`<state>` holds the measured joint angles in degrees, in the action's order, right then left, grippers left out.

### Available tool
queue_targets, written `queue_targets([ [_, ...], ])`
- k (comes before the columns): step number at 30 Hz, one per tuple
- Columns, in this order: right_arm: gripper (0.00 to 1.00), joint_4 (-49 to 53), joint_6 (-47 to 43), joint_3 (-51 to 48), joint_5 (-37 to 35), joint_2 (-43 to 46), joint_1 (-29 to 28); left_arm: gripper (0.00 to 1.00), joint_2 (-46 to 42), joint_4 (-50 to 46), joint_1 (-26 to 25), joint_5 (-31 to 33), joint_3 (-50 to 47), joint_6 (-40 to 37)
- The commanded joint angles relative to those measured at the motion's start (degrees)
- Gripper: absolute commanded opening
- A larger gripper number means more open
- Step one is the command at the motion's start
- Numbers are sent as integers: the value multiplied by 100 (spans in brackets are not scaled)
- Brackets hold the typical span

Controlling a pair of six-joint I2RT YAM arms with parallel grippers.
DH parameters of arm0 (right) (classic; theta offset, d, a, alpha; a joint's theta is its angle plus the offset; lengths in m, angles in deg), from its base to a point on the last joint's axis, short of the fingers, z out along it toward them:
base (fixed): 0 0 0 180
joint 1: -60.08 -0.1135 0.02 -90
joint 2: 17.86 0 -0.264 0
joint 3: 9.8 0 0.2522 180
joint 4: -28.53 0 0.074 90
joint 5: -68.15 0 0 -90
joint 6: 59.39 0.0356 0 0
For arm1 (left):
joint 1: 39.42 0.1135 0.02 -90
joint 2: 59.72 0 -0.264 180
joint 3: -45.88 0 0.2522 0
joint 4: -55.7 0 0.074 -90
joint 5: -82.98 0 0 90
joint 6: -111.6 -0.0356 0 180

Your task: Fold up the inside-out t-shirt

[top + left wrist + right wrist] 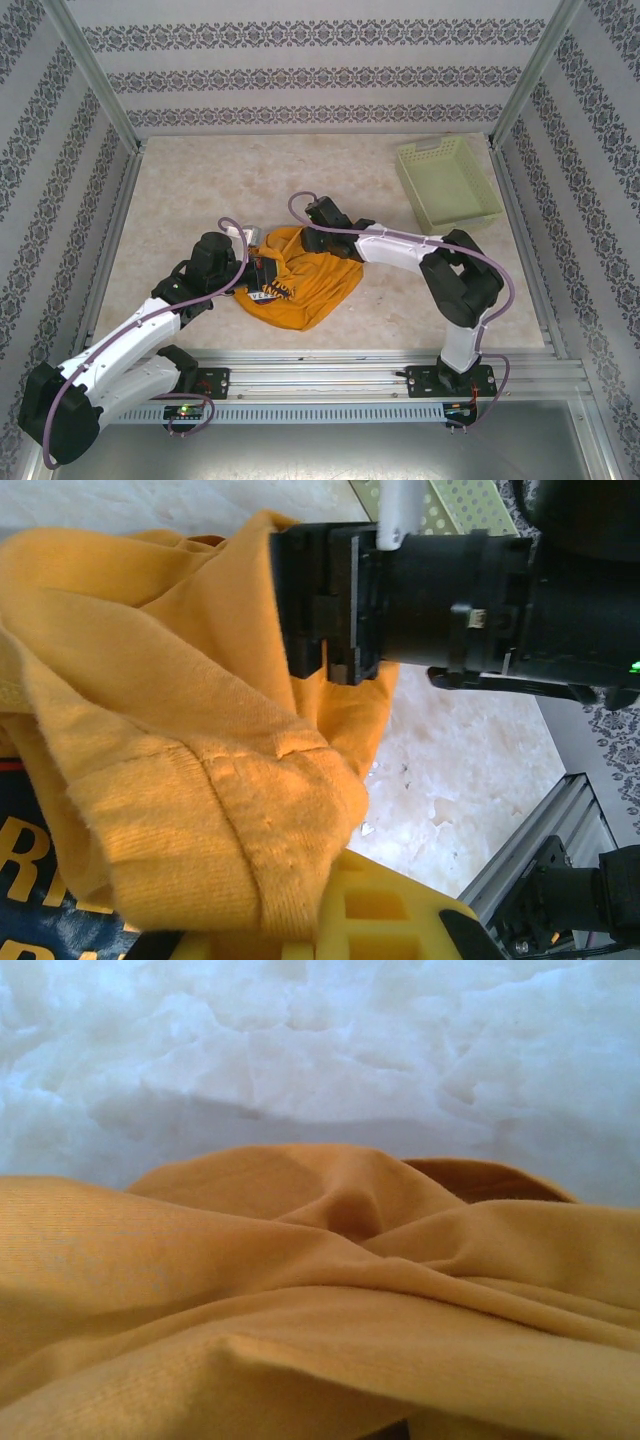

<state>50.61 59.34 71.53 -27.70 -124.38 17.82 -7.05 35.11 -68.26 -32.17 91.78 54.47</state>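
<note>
my left gripper (260, 274) is clamped tight on the inside-out t-shirt (315, 285); right gripper (303, 238) buried in cloth, i cannot tell its opening.

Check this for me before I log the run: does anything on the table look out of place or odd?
The t-shirt lies bunched in a rumpled heap, not spread flat, its dark print partly showing by the left hand. The basket sits upright; nothing looks spilled.
</note>
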Motion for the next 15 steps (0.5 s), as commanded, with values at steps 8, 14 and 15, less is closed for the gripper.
queue_targets([
  [8,29,215,-86,382,-396,-542,-30,0,-107,162,-59,-73,194,-42],
  [14,0,142,-144,118,-362,206,-76,0,-32,-181,-52,500,273,-157],
  [15,0,121,-137,26,-318,416,-89,0,-20,-300,-52,704,311,-194],
])
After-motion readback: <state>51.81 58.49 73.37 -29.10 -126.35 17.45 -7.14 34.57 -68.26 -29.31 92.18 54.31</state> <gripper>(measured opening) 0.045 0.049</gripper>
